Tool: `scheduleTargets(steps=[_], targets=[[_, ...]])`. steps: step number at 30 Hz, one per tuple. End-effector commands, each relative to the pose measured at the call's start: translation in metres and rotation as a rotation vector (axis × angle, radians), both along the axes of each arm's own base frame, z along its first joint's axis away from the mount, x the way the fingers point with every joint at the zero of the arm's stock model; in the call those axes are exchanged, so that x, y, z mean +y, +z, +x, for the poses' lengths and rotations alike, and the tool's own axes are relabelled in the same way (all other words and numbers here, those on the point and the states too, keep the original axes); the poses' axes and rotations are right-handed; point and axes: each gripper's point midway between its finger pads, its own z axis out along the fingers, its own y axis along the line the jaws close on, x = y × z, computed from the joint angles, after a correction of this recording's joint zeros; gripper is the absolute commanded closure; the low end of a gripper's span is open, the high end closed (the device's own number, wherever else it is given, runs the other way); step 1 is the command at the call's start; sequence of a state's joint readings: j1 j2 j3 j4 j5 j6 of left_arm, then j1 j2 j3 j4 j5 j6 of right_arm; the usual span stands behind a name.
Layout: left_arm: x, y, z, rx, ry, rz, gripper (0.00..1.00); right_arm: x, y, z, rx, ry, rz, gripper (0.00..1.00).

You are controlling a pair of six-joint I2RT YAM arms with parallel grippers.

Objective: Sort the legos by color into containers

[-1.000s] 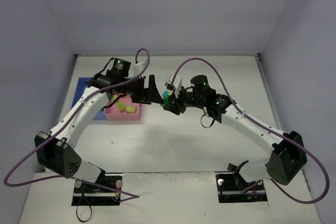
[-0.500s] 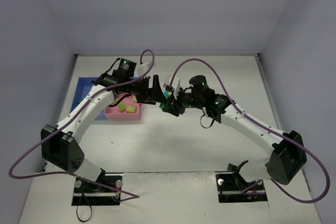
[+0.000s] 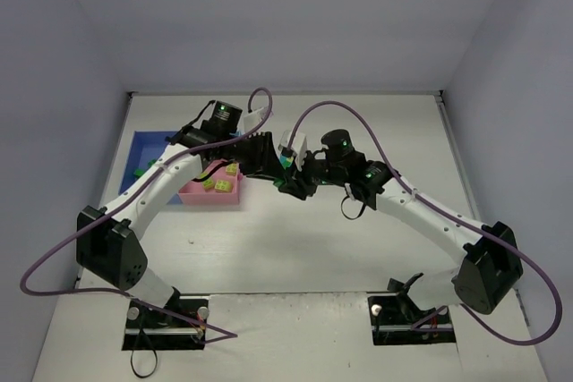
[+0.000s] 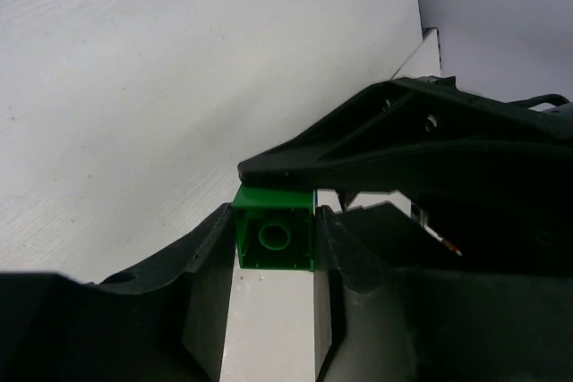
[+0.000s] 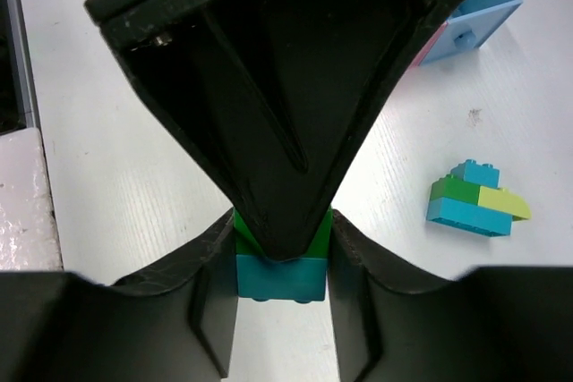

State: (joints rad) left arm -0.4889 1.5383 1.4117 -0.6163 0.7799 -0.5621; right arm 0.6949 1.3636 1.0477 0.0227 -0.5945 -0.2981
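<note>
White table lay under both arms. My left gripper (image 4: 273, 221) was closed tight on the green lego (image 4: 273, 243), and my right gripper (image 5: 282, 252) on the teal lego (image 5: 279, 282) joined to it. I judged we were separating them; next came letting go and gripping again with my right gripper, then carrying each to the containers (image 3: 192, 196).

White table (image 3: 295, 239) boxed in on three sides, seen from above.

The tabletop is matte white with a faint, fine grain (plainest in the two close wrist views) and a few small dark specks. The back wall (image 3: 286, 24), left wall (image 3: 45, 131) and right wall (image 3: 519, 114) are smooth, unmarked and pale grey with a lilac tint, rising straight from the table's edges. A thin dark seam runs where the far edge meets the back wall. The light is soft and even, leaving only faint shadows on the tabletop.
</note>
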Motion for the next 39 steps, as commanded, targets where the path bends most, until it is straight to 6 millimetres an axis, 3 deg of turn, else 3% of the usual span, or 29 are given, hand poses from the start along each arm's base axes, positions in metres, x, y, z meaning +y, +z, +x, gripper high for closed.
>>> scheduleTargets(steps=[1, 2, 6, 10, 16, 18, 32, 35, 38, 39], targets=[[-0.004, 0.023, 0.003, -0.105, -0.030, -0.040, 0.99, 0.011, 0.034, 0.007, -0.089, 0.017, 0.081, 0.61], [-0.004, 0.023, 0.003, -0.106, -0.029, -0.038, 1.00, 0.010, 0.031, 0.007, -0.087, 0.013, 0.077, 0.47], [-0.002, 0.024, 0.007, -0.117, -0.024, -0.030, 1.00, 0.002, 0.024, 0.004, -0.078, -0.011, 0.063, 0.35], [0.001, 0.026, 0.011, -0.129, -0.014, -0.021, 1.00, -0.006, 0.019, 0.004, -0.074, -0.040, 0.052, 0.36], [-0.001, 0.032, 0.012, -0.137, -0.016, -0.029, 1.00, -0.009, 0.017, 0.008, -0.077, -0.060, 0.046, 0.56], [-0.001, 0.031, 0.012, -0.131, -0.014, -0.032, 1.00, -0.008, 0.017, 0.009, -0.075, -0.058, 0.047, 0.59], [-0.001, 0.022, 0.012, -0.110, 0.002, -0.036, 1.00, 0.001, 0.040, 0.013, -0.098, -0.045, 0.114, 0.52], [-0.003, 0.022, 0.013, -0.105, 0.004, -0.043, 1.00, 0.001, 0.039, 0.013, -0.095, -0.048, 0.113, 0.58], [-0.004, 0.025, 0.014, -0.106, 0.004, -0.049, 1.00, -0.002, 0.034, 0.012, -0.086, -0.053, 0.111, 0.85], [-0.003, 0.025, 0.014, -0.109, 0.005, -0.048, 1.00, -0.002, 0.034, 0.012, -0.081, -0.056, 0.112, 0.99]])
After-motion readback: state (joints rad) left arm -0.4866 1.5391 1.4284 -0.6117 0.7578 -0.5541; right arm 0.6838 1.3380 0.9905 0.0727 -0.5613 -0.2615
